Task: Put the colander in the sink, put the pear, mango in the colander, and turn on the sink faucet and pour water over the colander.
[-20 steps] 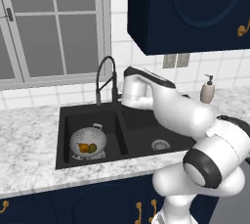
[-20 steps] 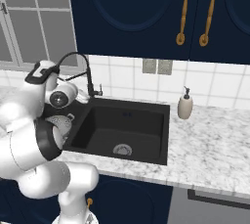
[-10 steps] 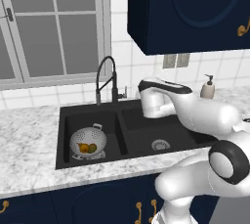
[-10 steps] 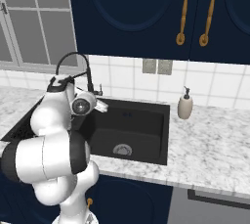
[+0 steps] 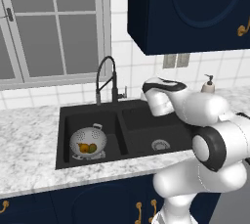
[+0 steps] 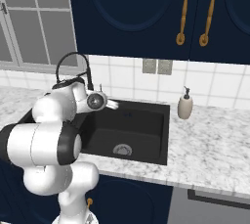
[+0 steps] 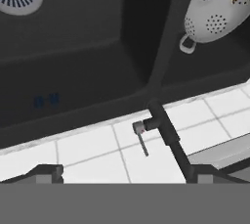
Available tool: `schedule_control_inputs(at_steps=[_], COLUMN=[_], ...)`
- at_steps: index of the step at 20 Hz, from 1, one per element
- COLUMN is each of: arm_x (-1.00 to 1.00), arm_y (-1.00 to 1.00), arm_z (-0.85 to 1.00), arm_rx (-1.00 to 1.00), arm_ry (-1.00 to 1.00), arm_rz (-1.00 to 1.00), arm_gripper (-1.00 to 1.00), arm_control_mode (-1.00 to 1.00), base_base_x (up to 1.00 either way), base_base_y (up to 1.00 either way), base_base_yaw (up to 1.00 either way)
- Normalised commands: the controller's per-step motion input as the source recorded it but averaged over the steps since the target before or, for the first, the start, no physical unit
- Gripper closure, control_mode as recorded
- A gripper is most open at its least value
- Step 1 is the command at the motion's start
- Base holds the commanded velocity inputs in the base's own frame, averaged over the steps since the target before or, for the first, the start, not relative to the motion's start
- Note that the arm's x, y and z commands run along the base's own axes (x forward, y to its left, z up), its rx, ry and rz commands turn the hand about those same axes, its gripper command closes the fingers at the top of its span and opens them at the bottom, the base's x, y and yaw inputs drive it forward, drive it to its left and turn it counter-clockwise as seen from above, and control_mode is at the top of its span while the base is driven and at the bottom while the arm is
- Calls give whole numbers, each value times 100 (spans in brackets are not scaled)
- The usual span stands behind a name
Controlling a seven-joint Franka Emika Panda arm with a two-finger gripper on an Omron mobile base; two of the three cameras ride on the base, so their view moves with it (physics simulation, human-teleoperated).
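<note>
The silver colander (image 5: pixel 88 141) stands in the left basin of the black sink (image 5: pixel 139 120), with a yellow-green fruit (image 5: pixel 83 146) and an orange fruit (image 5: pixel 92 148) in it, the pear and mango. The black gooseneck faucet (image 5: pixel 107 78) rises behind the divider; no water shows. My hand (image 5: pixel 156 98) hovers over the right basin, to the right of the faucet. In the hand view my gripper (image 7: pixel 122 173) is open and empty, looking at the faucet base (image 7: pixel 163 125) and its small lever (image 7: pixel 142 142). The colander (image 7: pixel 219 10) lies at that view's top right.
A white soap dispenser (image 6: pixel 185 105) stands on the marble counter (image 6: pixel 215 145) right of the sink. Steel drain (image 5: pixel 160 145) in the right basin. Tiled wall and window behind the faucet; dark cabinets (image 5: pixel 190 8) hang overhead.
My hand has swung away from the faucet's neck to the right, over the right basin, and the elbow has rolled over. Colander and fruit have stayed put.
</note>
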Motion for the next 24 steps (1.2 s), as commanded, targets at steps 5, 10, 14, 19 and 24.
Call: schedule_control_inputs(at_steps=[5,10,14,19,24], arm_x=[4,14,29,13,0], arm_y=[-3,-12,-13,-1,11], arm_z=[0,-3,-15,-36,-36], arm_rx=[-13,-5,-5,-1,0], arm_ry=[0,0,-2,-26,-30], arm_rz=[20,42,44,27,13], arm_gripper=[-100,-100,-100,-100,-100], arm_control_mode=[-100,-100,-100,-100,-100], base_base_x=[0,0,0,0,0], base_base_y=[0,0,0,0,0], base_base_yaw=[0,0,0,0,0])
